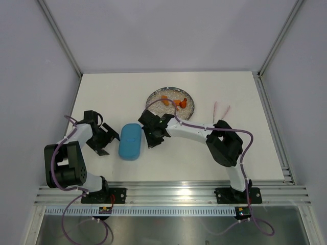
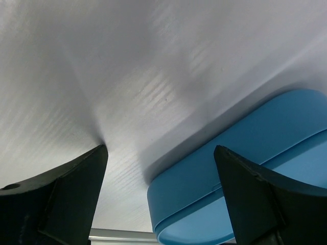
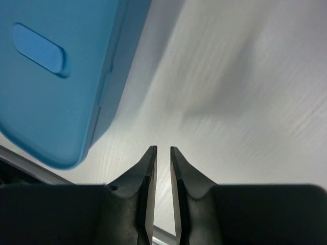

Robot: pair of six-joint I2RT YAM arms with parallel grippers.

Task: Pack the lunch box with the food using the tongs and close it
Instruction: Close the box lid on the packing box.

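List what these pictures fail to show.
- Lunch box contents: lid on, every view.
- Food types: top view, too small; right arm covers the plate's near edge.
- Tongs, lower end: top view, behind the right arm.
- Lunch box ends: wrist views, cut off by frame edges.

I saw a white counter [image 1: 102, 92] carrying three things. The blue lunch box [image 1: 130, 142] lay closed. Just beyond it, up and to its right, sat a round speckled plate [image 1: 191, 99]. Farther right of the box, well apart, lay the pale tongs [image 1: 221, 109].
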